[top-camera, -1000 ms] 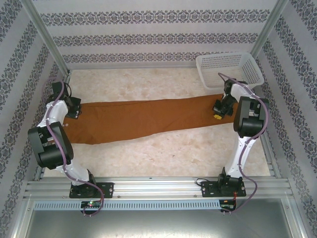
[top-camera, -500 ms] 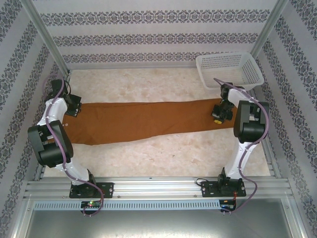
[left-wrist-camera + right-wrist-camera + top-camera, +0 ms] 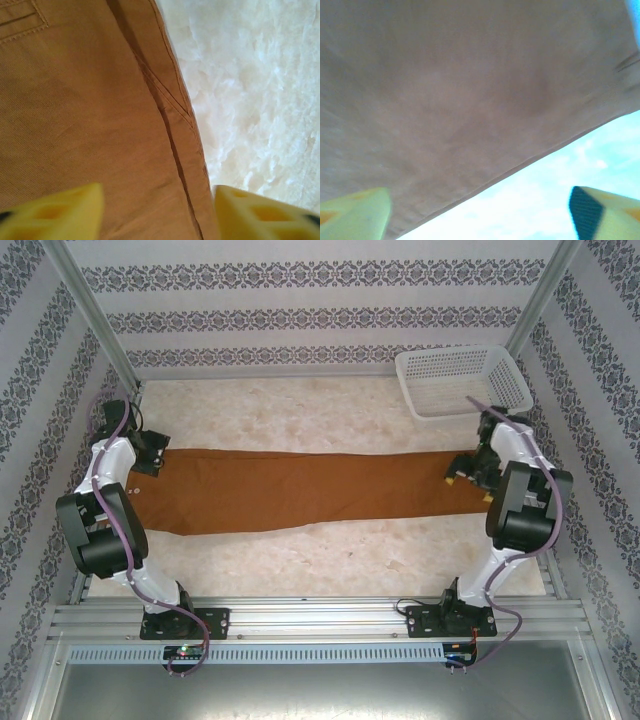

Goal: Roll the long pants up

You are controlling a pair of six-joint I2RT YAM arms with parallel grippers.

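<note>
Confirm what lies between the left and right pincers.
The long pants. In the top view they lie flat on the table and fill the whole stretch from the left pincer to the right pincer.

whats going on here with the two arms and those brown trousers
Two robot arms are working on the long pants, which lie flat and stretched out across the table. The left gripper is over the pocket end and the right gripper is at the leg end, near the white basket. Both have their fingers apart, so neither is clamping the cloth. No part of the pants is rolled yet.
</note>
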